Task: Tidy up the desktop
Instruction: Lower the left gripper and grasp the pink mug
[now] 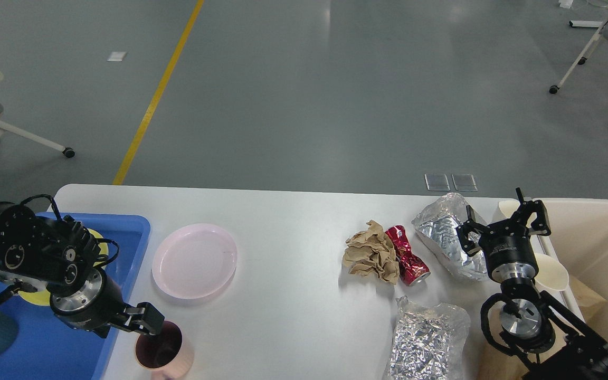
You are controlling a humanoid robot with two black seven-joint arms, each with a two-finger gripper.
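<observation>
The white desktop (293,237) fills the frame's lower half, its middle bare between a pink plate (194,260) and crumpled paper (371,257). At lower left, the left gripper (143,327) is just above a pink cup's (164,352) rim; jaw state unclear. The right gripper (502,224), fingers spread, hovers beside a foil bag (444,232) near the right edge.

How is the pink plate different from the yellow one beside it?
The pink plate lies on the bare white desktop, while the yellow plate sits inside the blue tray. The pink plate is in full view; the yellow plate is mostly hidden behind the robot's left arm. They differ in colour, pale pink against bright yellow. Both lie flat, face up.
</observation>
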